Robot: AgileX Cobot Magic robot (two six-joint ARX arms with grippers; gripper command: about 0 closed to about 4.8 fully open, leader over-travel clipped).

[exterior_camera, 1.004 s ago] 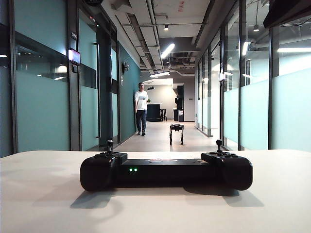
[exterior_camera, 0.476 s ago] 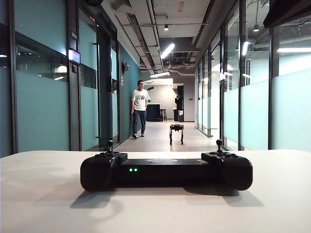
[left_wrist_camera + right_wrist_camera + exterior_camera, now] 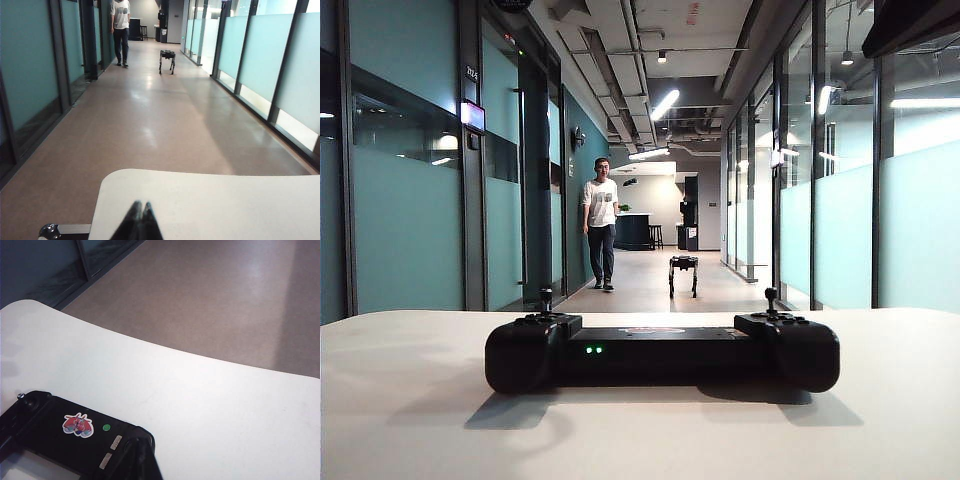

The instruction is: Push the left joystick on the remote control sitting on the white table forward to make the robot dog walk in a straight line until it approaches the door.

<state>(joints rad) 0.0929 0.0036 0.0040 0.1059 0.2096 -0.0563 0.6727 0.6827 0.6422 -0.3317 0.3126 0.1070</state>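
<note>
Two grippers, both shut and empty: left gripper [image 3: 140,220] and right gripper [image 3: 142,460] over the table [image 3: 400,420]. Only the man [image 3: 601,222] has walked closer; the left joystick [image 3: 546,297] is untouched, the robot dog [image 3: 683,272] unmoved.

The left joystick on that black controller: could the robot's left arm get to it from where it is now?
Probably yes. The left joystick stands uncovered on the remote control, with bare white table around it. The shut left gripper hangs over the table's edge; nothing visible blocks it.
</note>
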